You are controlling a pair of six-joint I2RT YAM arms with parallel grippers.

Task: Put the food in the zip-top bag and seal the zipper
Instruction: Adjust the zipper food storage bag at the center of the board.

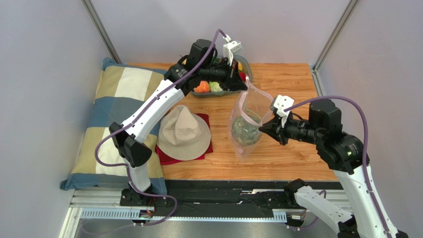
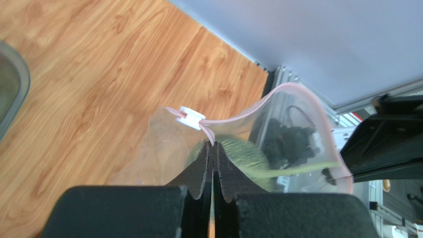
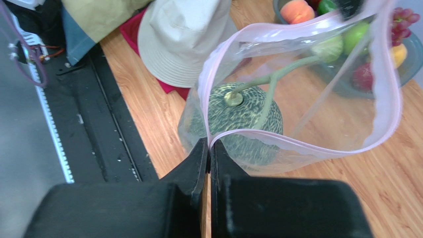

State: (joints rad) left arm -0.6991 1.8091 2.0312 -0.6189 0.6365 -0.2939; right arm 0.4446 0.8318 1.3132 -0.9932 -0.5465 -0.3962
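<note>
The clear zip-top bag [image 1: 246, 123] hangs open between my two grippers over the table, with the green netted melon [image 1: 245, 130] inside it. My left gripper [image 1: 243, 87] is shut on the far end of the pink zipper [image 2: 233, 116], beside its white slider [image 2: 190, 117]. My right gripper [image 1: 263, 127] is shut on the near end of the zipper [image 3: 278, 136]. In the right wrist view the melon [image 3: 238, 119] with its green stem sits low in the bag [image 3: 317, 99]. More food lies in the grey bowl [image 1: 218, 91]: a peach [image 3: 297, 10], cabbage [image 3: 327, 48], grapes [image 3: 404, 20].
A beige hat [image 1: 183, 133] lies on a red cloth [image 1: 204, 147] left of the bag. A checked pillow [image 1: 111, 114] fills the table's left side. The black rail [image 1: 223, 198] runs along the near edge.
</note>
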